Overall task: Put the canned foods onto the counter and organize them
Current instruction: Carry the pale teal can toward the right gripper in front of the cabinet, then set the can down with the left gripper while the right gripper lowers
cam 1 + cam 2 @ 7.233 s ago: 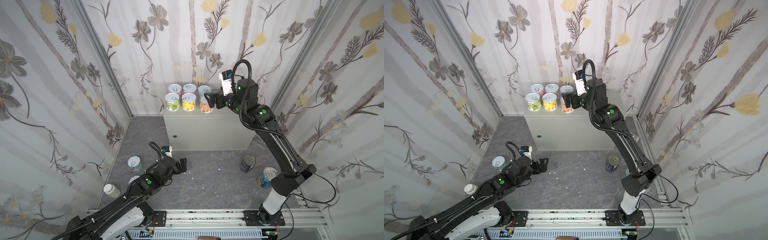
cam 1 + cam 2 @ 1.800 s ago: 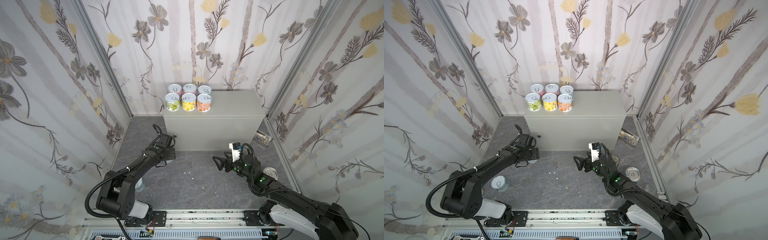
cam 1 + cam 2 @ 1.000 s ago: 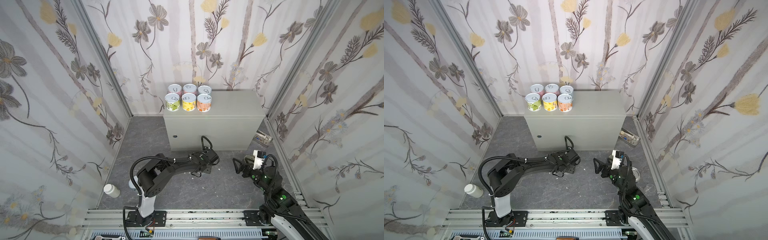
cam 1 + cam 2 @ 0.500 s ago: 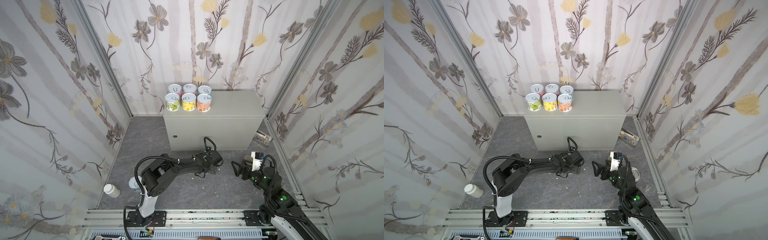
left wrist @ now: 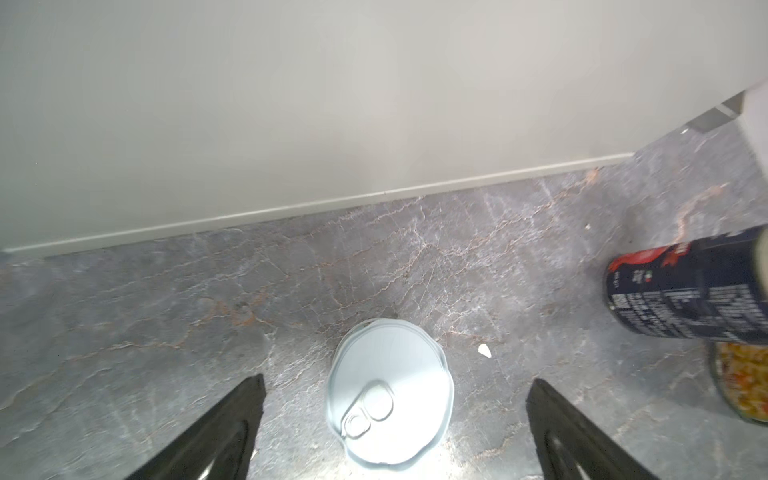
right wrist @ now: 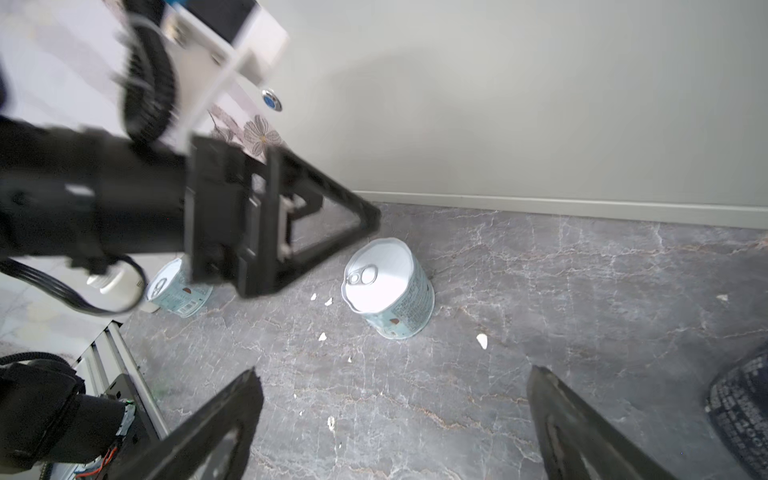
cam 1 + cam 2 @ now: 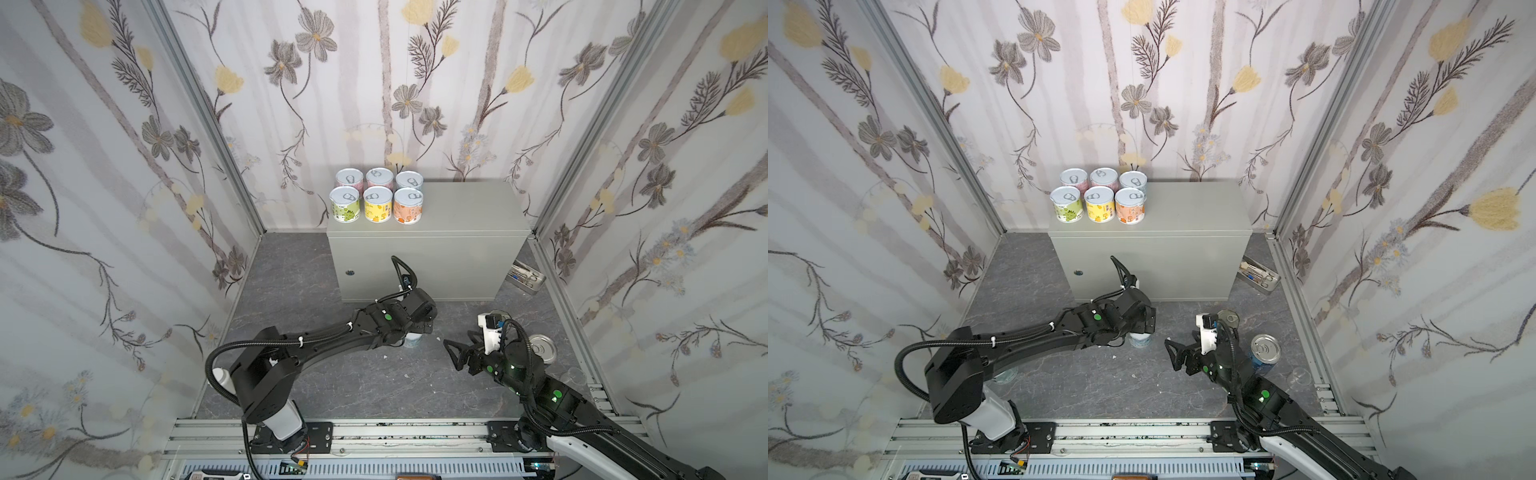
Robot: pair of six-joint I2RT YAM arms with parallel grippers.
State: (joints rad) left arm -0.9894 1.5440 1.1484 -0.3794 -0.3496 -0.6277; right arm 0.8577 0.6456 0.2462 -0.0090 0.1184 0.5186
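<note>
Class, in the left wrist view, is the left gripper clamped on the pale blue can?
No, the left gripper stands wide open, its fingers clear of the pale blue can.

This is a robot lab booth dressed as a room: floral wallpaper panels (image 7: pixel 374 104) sit between aluminium frame posts (image 7: pixel 208 118), with marbled grey flooring (image 7: pixel 353 386), a plain metal box for a counter (image 7: pixel 465 208), and arm bases (image 7: pixel 270 399) bolted to a slotted aluminium rail (image 7: pixel 415 432).
</note>
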